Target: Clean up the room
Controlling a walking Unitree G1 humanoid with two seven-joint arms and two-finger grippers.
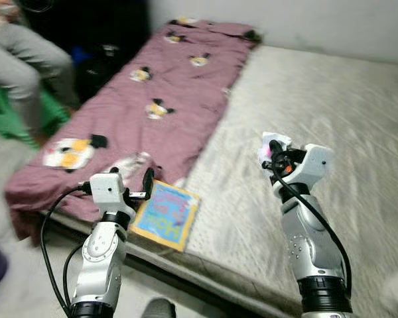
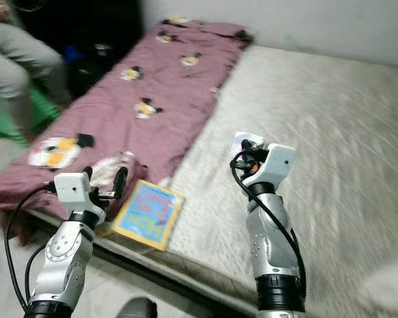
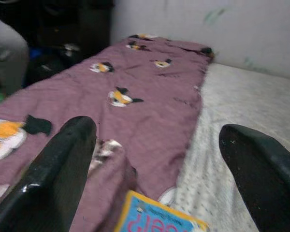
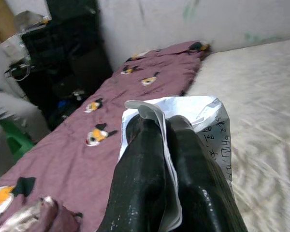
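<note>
Above the pale mattress, the right tool is clamped on a crumpled white wrapper with what looks like handwriting on it, though the view is blurred. The left tool hangs with fingers spread wide near the bed's edge, over a colourful book lying beside the mauve blanket. A seated person's grey-trousered leg shows at far left.

Maroon blanket w/ yellow-black cartoon prints; blue-yellow book; off-white mattress.
</note>
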